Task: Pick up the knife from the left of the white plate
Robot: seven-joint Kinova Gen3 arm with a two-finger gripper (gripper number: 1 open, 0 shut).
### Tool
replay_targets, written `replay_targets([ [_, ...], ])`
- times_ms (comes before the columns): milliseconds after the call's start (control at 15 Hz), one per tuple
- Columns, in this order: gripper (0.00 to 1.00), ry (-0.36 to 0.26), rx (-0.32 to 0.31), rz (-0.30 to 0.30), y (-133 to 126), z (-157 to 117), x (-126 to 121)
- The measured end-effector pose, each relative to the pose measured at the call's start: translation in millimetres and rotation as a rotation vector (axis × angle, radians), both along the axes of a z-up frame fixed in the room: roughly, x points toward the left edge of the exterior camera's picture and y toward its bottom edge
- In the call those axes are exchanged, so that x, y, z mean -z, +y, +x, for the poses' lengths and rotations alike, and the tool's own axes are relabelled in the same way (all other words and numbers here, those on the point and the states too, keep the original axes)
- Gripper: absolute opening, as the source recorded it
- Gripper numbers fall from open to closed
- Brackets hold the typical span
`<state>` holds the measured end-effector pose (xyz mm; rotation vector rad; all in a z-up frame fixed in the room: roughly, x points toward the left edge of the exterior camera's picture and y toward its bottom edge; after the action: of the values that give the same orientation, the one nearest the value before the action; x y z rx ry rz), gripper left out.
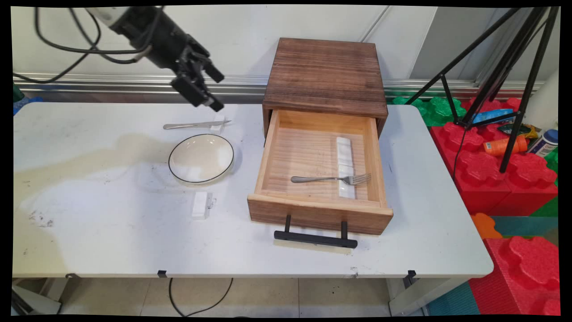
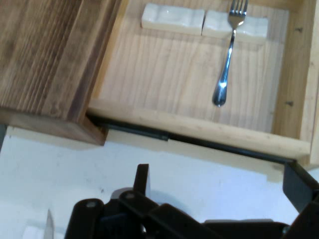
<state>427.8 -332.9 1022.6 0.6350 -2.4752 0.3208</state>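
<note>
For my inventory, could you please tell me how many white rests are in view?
4: two end to end in the drawer, far one, near one under the fork; one under the knife; one near the plate.

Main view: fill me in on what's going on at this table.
The gripper hangs open and empty above the knife, which lies on a small white rest behind the plate. The wooden drawer is pulled open; inside, a fork lies across the near one of two white rests set end to end. Another white rest sits before the plate.
</note>
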Motion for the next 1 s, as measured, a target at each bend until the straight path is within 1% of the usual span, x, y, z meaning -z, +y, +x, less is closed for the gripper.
replay_targets([
  [267,1.0,-0.006,-0.018,0.003,17.1,19.3,-4.5],
  [533,1.0,-0.021,-0.035,0.008,22.7,31.8,-2.8],
  [733,1.0,-0.057,-0.047,0.005,15.8,40.5,1.1],
  [1000,1.0,-0.14,-0.051,0.004,-8.9,54.2,14.0],
])
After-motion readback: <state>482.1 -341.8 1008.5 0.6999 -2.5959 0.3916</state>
